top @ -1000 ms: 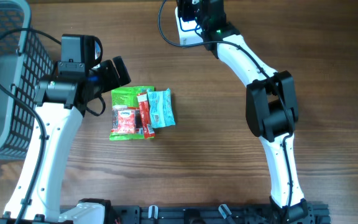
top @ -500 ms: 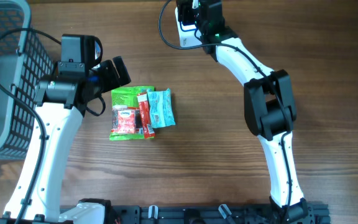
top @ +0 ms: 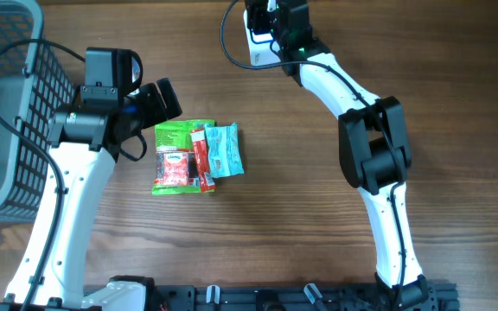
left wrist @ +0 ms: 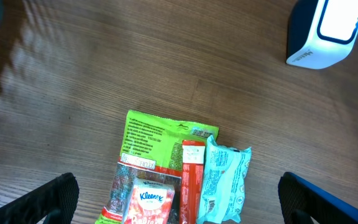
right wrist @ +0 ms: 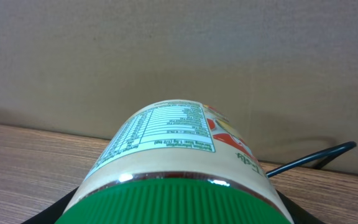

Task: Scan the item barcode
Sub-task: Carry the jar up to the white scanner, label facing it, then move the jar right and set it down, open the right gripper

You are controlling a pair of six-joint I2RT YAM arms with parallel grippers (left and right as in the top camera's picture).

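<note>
Risk of a failed read from a barcode turned away from the scanner, with only the nutrition panel of the jar shown; risk also of a slip on its smooth round wall. Jar clamped near its green lid in the part-spread right gripper, at the scanner by the table's far edge. Left gripper spread fully, empty, above the snack packets.

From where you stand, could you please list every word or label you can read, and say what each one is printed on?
"Kleenex": on the pink tissue pack.
Green packet: blocks of fine print, too small to read.
Red stick: print too blurred to read.
Blue pack: print too blurred to read.
Jar: a nutrition table on its label, too small to read.
</note>
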